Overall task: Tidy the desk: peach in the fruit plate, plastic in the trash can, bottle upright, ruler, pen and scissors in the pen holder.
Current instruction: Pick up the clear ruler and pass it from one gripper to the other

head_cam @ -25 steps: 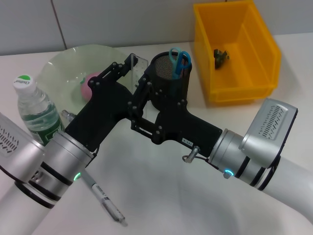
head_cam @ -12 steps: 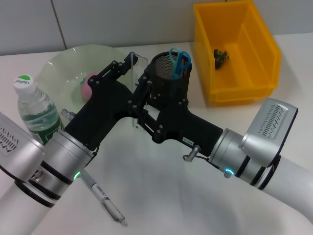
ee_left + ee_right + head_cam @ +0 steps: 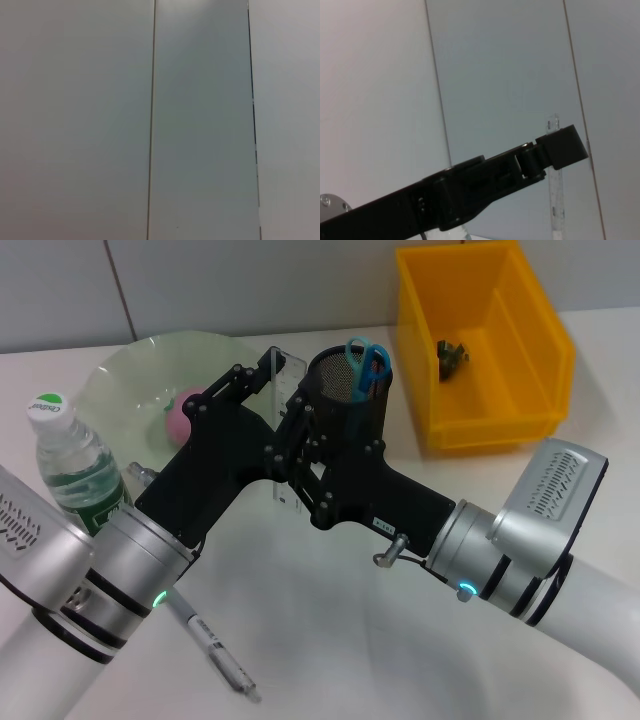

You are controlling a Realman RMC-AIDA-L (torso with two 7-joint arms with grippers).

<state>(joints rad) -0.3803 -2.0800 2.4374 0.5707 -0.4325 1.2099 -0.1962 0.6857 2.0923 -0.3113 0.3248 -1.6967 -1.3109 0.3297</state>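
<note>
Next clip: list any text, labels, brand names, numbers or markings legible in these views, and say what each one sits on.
Nothing can be read as words or numbers.
Clear plastic water bottle: green-and-white label, print too small.
White pen lying on the desk: dark marks on its barrel, illegible.
Right gripper: small white sticker on its black body, too small.
Transparent ruler held upright by the left gripper: graduation marks, no readable numbers.
Left gripper: no markings seen.

**Desk items mid-tidy**

We see the clear plastic ruler [image 3: 289, 430] held upright beside the black mesh pen holder [image 3: 350, 400], where the blue-handled scissors [image 3: 367, 362] stand. The pink peach [image 3: 180, 410] sits in the pale green fruit plate [image 3: 120, 375]. The green-capped bottle [image 3: 70, 465] stands upright; the grey pen [image 3: 210, 645] lies on the bench.
</note>
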